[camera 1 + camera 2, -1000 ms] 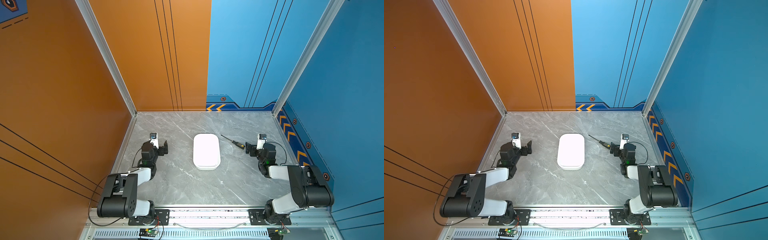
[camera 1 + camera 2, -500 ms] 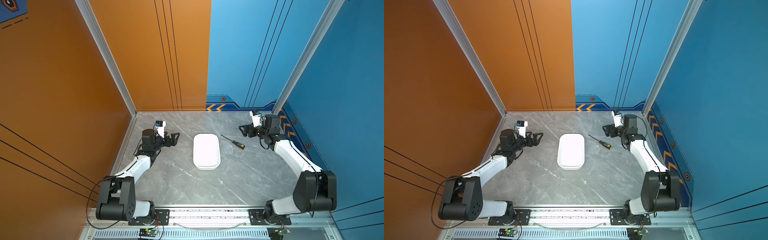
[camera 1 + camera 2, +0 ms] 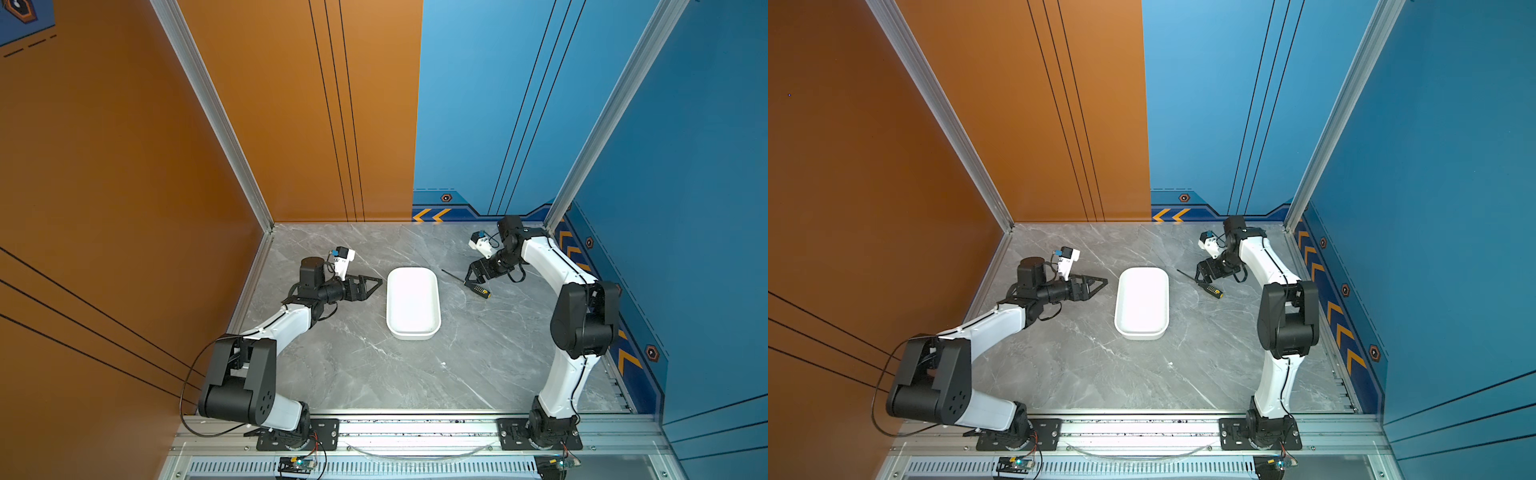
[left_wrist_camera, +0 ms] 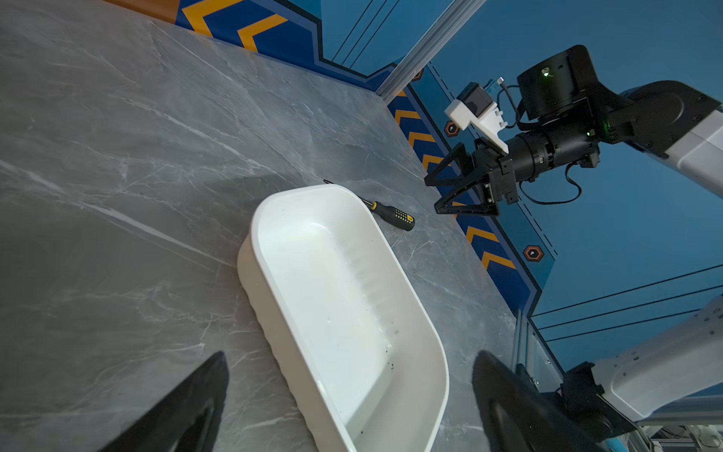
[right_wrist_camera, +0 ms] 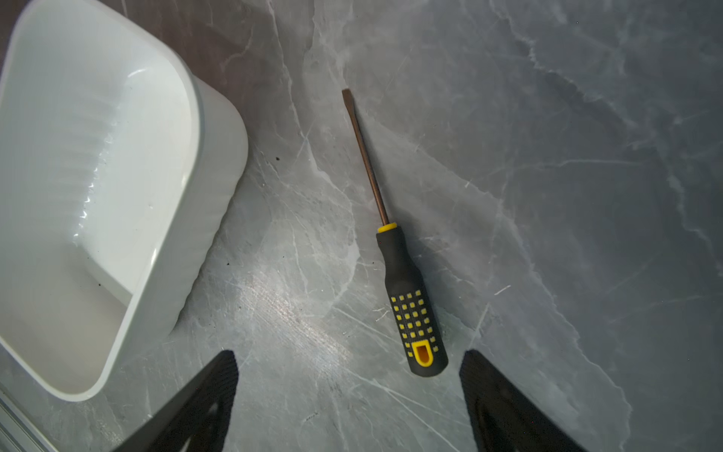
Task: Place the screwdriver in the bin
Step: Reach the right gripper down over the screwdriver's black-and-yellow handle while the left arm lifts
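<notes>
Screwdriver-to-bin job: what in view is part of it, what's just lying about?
Job: screwdriver, on the table; bin, empty, beside it; right gripper, open near the screwdriver.
Also job: left gripper, open, holding nothing. No loose clutter visible.

screwdriver (image 5: 388,231): bare tabletop (image 5: 547,203) all round | bin (image 5: 219,164): nearest obstacle, apart

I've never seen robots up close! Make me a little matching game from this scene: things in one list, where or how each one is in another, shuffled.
1. screwdriver
2. bin
3. left tool
4. right tool

A. empty, in the middle of the table
B. open, hovering by the black-and-yellow handle
C. lying flat beside the bin
D. open, facing the bin, far from the screwdriver

Pairs: 1-C, 2-A, 3-D, 4-B
</notes>
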`<state>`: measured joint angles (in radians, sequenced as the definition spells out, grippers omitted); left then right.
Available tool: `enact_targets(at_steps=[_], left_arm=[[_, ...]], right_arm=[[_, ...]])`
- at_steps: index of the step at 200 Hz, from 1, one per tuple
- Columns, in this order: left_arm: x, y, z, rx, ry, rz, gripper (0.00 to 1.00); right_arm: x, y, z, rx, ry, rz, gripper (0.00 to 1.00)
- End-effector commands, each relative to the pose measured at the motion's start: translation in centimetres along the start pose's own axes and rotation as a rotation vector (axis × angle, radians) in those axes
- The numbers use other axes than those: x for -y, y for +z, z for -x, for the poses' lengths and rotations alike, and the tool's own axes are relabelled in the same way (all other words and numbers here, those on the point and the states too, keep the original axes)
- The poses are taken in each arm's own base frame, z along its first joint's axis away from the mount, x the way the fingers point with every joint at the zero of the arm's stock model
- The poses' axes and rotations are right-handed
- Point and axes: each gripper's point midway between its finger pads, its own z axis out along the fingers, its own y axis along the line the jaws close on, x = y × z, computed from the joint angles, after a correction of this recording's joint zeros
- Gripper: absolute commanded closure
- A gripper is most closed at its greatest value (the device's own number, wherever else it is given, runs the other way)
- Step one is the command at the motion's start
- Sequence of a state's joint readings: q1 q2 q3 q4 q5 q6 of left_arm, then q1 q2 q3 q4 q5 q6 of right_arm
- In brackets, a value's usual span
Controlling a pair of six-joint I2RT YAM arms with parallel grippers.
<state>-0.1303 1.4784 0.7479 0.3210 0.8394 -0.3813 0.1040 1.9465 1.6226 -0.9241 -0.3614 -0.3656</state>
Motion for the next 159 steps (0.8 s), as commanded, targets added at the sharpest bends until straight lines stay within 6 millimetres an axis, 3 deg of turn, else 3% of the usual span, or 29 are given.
enact_targets(at_steps=[1, 77, 159], left_arm=[[0.0, 0.7, -1.1, -0.047, -0.05, -0.039, 0.02], [-1.4, 1.9, -3.2, -0.095, -0.09, -0.027, 0.02], [-1.6, 2.3, -3.0, -0.093, -0.103, -0.033, 0.02]], right_arm=[[0.6, 0.2, -1.4, -0.114, -0.044, -0.085, 0.14], [1.7, 1.9, -1.8, -0.137, -0.062, -0.135, 0.18], [2.5, 3.3, -1.5, -0.153, -0.179, -0.118, 0.26]])
